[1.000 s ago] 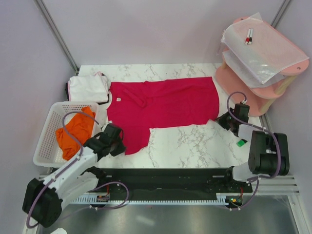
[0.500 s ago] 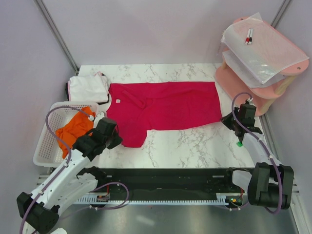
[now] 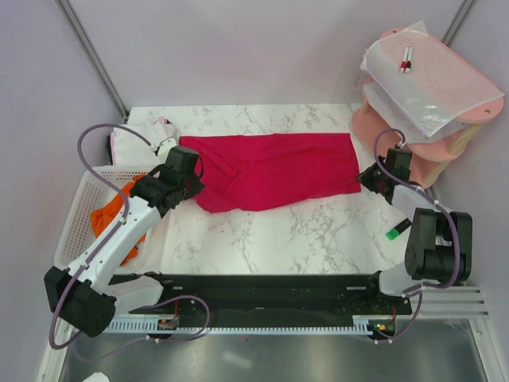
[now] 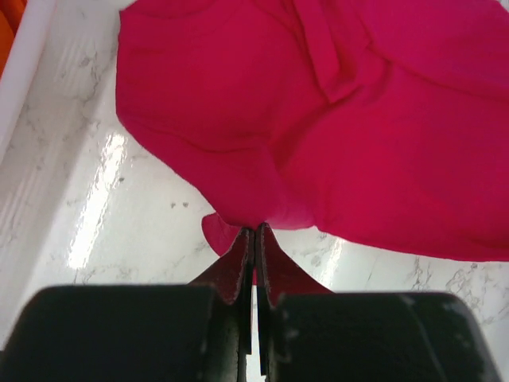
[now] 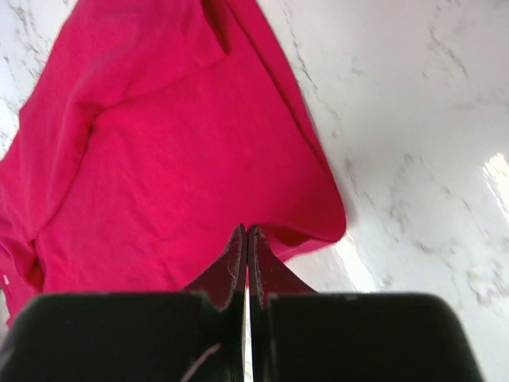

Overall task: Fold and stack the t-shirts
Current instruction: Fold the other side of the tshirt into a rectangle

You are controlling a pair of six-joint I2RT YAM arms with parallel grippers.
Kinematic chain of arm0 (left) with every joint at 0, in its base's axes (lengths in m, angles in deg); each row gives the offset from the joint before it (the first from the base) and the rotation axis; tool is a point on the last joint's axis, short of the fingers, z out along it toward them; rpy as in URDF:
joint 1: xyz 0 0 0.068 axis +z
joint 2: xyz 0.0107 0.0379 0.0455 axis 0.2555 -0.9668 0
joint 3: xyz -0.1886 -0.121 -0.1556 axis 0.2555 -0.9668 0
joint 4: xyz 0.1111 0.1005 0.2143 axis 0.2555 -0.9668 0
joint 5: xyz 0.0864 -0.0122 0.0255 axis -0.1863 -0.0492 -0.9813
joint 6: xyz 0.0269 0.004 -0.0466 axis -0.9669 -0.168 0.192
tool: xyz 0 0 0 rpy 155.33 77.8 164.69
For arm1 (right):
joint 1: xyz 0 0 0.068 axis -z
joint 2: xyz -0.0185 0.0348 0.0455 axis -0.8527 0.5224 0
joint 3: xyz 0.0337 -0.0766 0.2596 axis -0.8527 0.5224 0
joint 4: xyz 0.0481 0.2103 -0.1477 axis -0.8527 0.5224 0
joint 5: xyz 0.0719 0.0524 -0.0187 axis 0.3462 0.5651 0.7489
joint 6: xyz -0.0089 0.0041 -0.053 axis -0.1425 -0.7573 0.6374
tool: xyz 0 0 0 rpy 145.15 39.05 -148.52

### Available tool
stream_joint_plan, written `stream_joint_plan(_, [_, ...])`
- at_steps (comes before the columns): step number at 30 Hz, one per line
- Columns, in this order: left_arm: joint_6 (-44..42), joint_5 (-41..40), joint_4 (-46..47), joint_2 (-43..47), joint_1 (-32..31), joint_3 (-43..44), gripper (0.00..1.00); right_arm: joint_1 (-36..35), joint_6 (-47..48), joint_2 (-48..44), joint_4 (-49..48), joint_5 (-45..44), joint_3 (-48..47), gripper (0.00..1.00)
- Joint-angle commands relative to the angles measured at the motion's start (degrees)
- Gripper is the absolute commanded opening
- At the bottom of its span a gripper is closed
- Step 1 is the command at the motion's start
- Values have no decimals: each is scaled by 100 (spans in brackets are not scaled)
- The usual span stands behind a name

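The crimson-red t-shirt [image 3: 278,171] lies spread across the back half of the marble table, its near edge bunched at the left. My left gripper [image 3: 196,186] is shut on that left end; in the left wrist view the jaws [image 4: 254,231] pinch a fold of red cloth [image 4: 318,119]. At the shirt's near right corner, my right gripper [image 3: 368,181] is shut too, with its jaws [image 5: 246,231] closed on the hem [image 5: 183,159]. A white t-shirt [image 3: 141,142] lies folded at the back left. The orange t-shirt [image 3: 107,219] sits in the basket.
A white mesh basket [image 3: 75,239] stands at the left edge. At the back right, a pink two-tier shelf [image 3: 382,127] holds translucent sheets [image 3: 433,87] and markers [image 3: 406,59]. A small green object [image 3: 395,233] lies on the table by the right arm.
My left gripper has carried the shirt's left sleeve from the table's front toward the back, so the shirt is now a narrower band. My right gripper shifted slightly back with its corner.
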Motion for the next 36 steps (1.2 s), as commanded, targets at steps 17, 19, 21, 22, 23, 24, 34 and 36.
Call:
stream_joint_plan(17, [-1163, 846, 1054, -1795, 1401, 1765, 2, 19, -573, 2016, -1018, 366, -2062, 0])
stream_joint_plan(19, [-1215, 872, 1054, -2014, 1445, 1907, 2, 27, -625, 2182, -1027, 366, -2177, 0])
stream_joint_plan(21, [-1277, 907, 1054, -2268, 1516, 2144, 2, 19, -634, 2306, -1018, 358, -2361, 0])
stream_joint_plan(22, [-1277, 942, 1054, -2357, 1533, 2223, 2, 27, -652, 2411, -1027, 358, -2414, 0])
stream_joint_plan(23, [-1303, 995, 1046, -2471, 1586, 2302, 2, 28, -652, 2447, -1001, 332, -2476, 0])
stream_joint_plan(24, [-1321, 1039, 1046, -2550, 1604, 2433, 2, 28, -669, 2482, -1000, 323, -2546, 0])
stream_joint_plan(34, [-1400, 1268, 993, -3509, 1823, 3173, 2, 28, -775, 2895, -965, 121, -2863, 0])
stream_joint_plan(36, [-1347, 1242, 1002, -3597, 1867, 3252, 2, 28, -801, 2869, -1018, -19, -2749, 0])
